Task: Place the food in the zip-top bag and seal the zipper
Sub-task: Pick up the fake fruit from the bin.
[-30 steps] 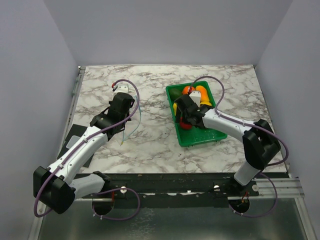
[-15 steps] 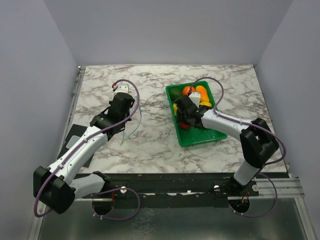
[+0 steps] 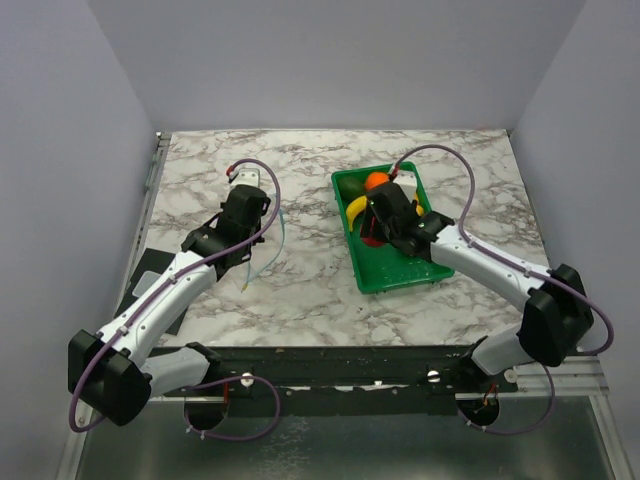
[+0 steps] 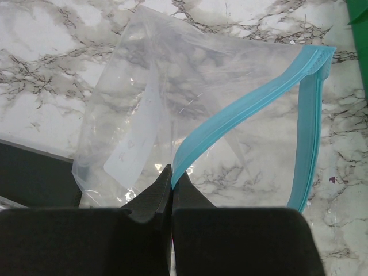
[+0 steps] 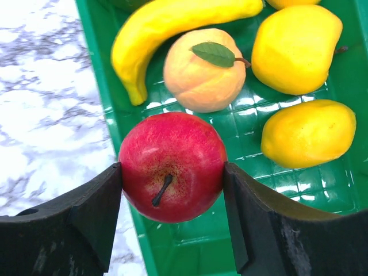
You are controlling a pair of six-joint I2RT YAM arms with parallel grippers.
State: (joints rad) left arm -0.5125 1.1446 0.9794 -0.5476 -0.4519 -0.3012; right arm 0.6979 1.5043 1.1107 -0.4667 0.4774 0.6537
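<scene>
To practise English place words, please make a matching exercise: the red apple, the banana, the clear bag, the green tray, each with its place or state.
1 red apple
2 banana
3 clear bag
4 green tray

A pinched at its blue strip by the left gripper
B on the marble table
C between the fingers of the right gripper
D lying in the green tray

Pairs: 1-C, 2-D, 3-A, 4-B

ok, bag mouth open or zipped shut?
Open. Left wrist view: the zipper has its two blue strips spread apart, meeting only at one corner; the left gripper pinches one.
</scene>
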